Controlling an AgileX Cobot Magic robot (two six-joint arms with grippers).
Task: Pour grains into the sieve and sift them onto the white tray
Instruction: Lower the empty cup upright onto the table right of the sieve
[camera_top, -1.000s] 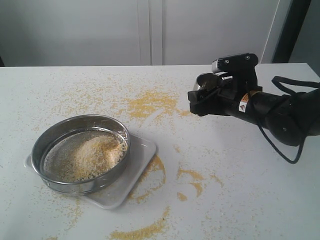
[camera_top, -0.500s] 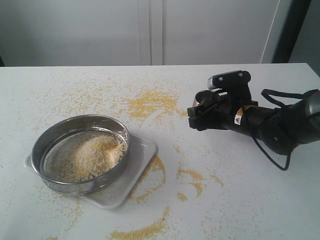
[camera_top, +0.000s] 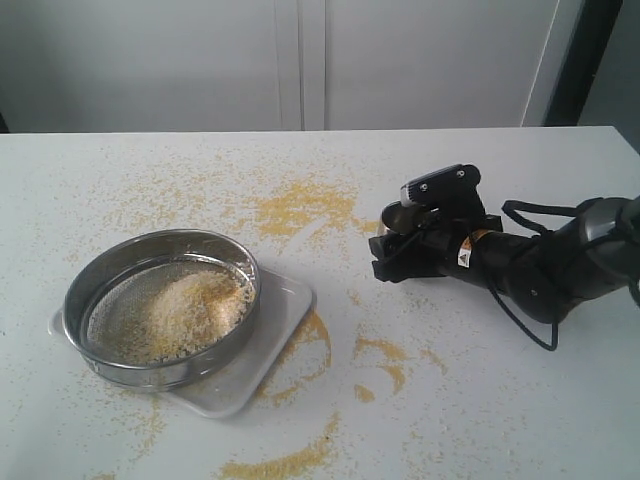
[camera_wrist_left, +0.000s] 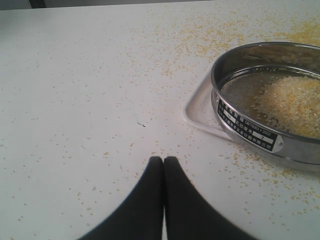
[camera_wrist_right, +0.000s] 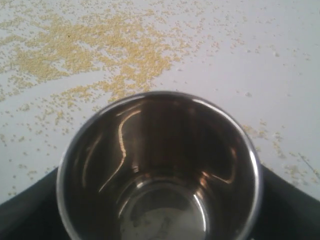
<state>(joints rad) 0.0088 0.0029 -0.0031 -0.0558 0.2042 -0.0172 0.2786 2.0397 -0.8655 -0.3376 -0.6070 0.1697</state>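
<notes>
The round steel sieve (camera_top: 160, 305) rests on the white tray (camera_top: 285, 310) at the left, with a heap of yellow and whitish grains (camera_top: 185, 310) on its mesh. The left wrist view shows the same sieve (camera_wrist_left: 265, 135), its grains (camera_wrist_left: 292, 107) and a tray corner (camera_wrist_left: 197, 112). My left gripper (camera_wrist_left: 163, 161) is shut and empty, low over the table beside the tray. My right gripper (camera_top: 392, 252) holds the small steel cup (camera_top: 395, 218) low at the table, right of the tray. The cup (camera_wrist_right: 160, 170) stands upright and looks empty inside.
Loose yellow grains lie scattered over the white table, thickest in a patch (camera_top: 300, 210) behind the tray and in streaks (camera_top: 385, 365) in front of my right arm. A grain trail (camera_top: 280, 465) lies near the front edge.
My right arm has come down and slightly left, bringing the steel cup from above the table down to its surface. The sieve, tray and grains have not moved.
</notes>
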